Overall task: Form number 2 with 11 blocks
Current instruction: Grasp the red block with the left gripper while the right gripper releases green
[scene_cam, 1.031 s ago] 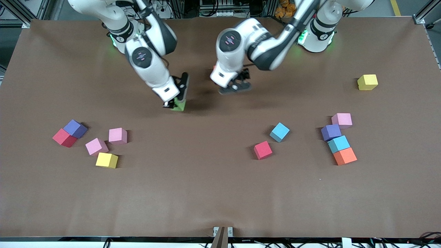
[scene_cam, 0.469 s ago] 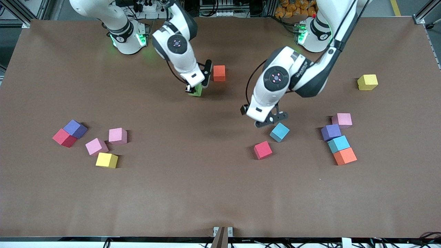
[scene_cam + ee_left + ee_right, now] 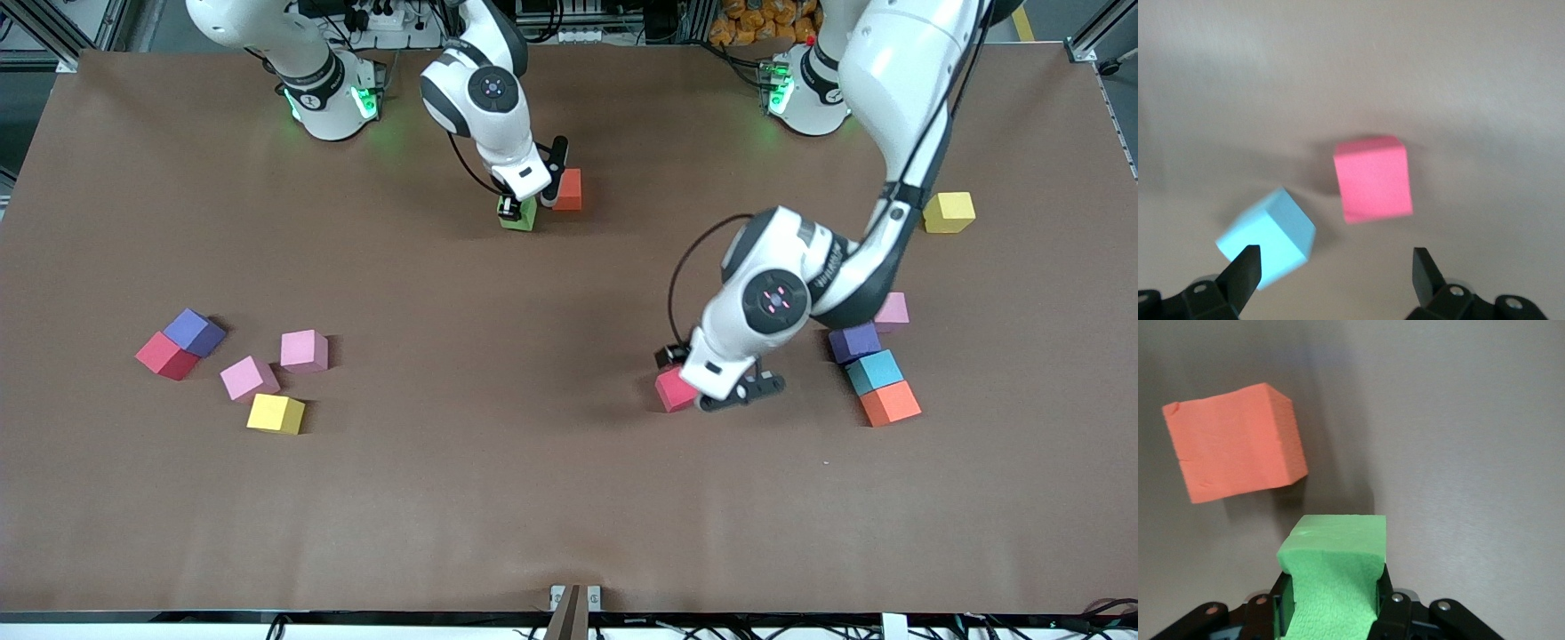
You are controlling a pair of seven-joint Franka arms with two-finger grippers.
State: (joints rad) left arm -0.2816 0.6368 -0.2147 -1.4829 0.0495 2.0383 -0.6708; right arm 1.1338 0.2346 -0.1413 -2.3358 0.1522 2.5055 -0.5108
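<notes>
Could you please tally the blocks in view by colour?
Green block: 1
Orange blocks: 2
Yellow blocks: 2
Pink blocks: 3
Purple blocks: 2
Light blue blocks: 2
Red blocks: 2
Total: 14

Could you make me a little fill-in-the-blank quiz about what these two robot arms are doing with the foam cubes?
1. The right gripper is shut on a ____ foam cube.
2. That cube is beside an ____ foam cube.
3. The left gripper, its fingers ____, hangs over a red foam cube.

Missing words: green; orange; open
</notes>
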